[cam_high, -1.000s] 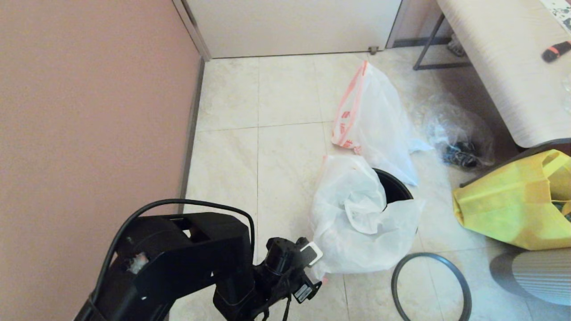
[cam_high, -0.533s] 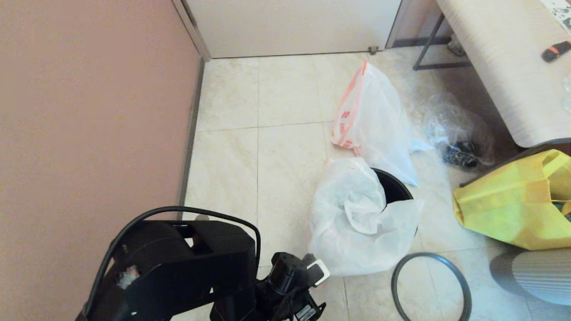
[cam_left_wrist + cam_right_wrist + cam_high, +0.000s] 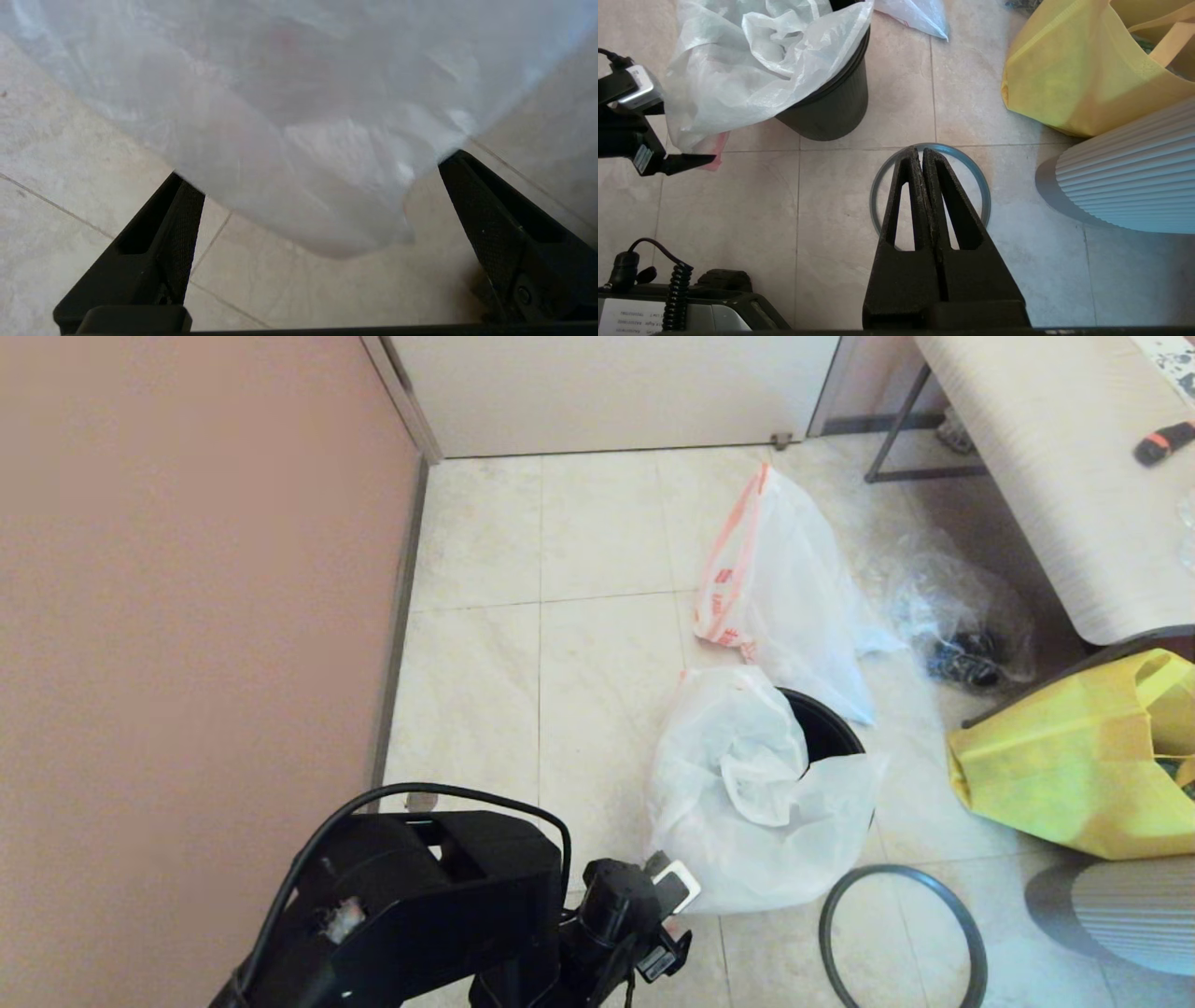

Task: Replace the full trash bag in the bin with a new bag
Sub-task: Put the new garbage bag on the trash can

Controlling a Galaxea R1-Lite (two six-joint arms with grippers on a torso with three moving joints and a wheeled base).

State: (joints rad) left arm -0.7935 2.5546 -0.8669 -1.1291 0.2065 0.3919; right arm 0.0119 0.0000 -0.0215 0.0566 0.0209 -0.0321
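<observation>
full trash bag out, lying beyond the bin | new bag draped over bin's mouth, seemingly not seated | rim ring off, near bin | left gripper spread wide at bag's hanging hem | right gripper closed, empty, above ring

The left gripper shifts slightly right in the head view, still at the bag, its jaws now spread wide. The bag's lower-left corner, earlier stretched toward the gripper, hangs between the open jaws.
</observation>
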